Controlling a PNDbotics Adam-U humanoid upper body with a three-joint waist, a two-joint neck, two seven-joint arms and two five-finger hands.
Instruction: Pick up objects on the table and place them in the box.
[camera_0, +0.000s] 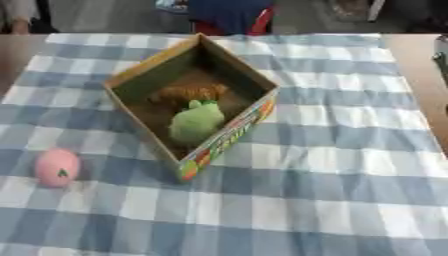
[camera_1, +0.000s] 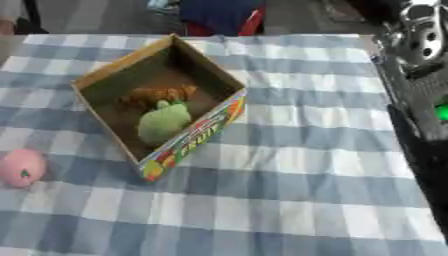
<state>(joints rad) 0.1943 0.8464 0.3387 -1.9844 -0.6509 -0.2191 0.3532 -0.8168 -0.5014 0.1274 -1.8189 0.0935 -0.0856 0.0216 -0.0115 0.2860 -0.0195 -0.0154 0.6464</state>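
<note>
Left eye view: box (camera_0: 140, 75) holds green toy (camera_0: 196, 122) and orange-brown toy (camera_0: 188, 93); hand state: cannot tell.

The word "FRUIT" is being made out on the box. Coloured printing in red, yellow and green is being shown on the outer side panel of the box (camera_0: 229, 137), and its letters are clear enough to be read.
</note>
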